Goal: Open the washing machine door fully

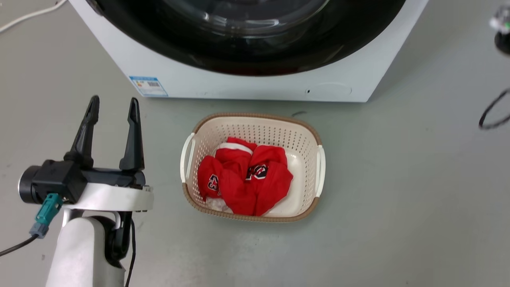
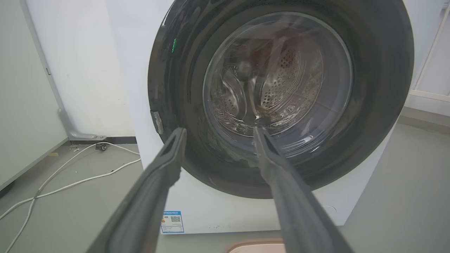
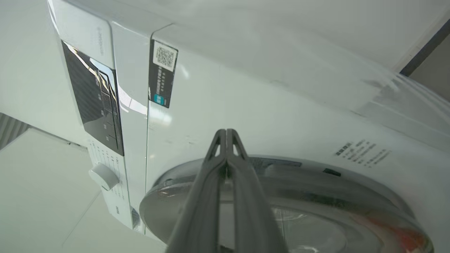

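Observation:
The washing machine door (image 1: 255, 56) is a big glossy black round with a clear glass bowl, and it lies shut against the white machine (image 1: 239, 85). My left gripper (image 1: 114, 101) stands open at the lower left, short of the machine, with nothing between its fingers. In the left wrist view the left gripper (image 2: 218, 130) faces the door (image 2: 379, 88) from a distance. My right gripper (image 3: 226, 131) is shut and empty, its tips by the white front panel just beside the door's right rim. I cannot tell if they touch it.
A cream basket (image 1: 255, 119) with red clothes (image 1: 247, 175) sits on the floor before the machine, right of my left gripper. White cables (image 2: 70, 175) lie on the floor left of the machine, and a black cable (image 1: 492, 111) hangs from my right arm. The control panel (image 3: 95, 102) and knob (image 3: 103, 175) are on the machine's front.

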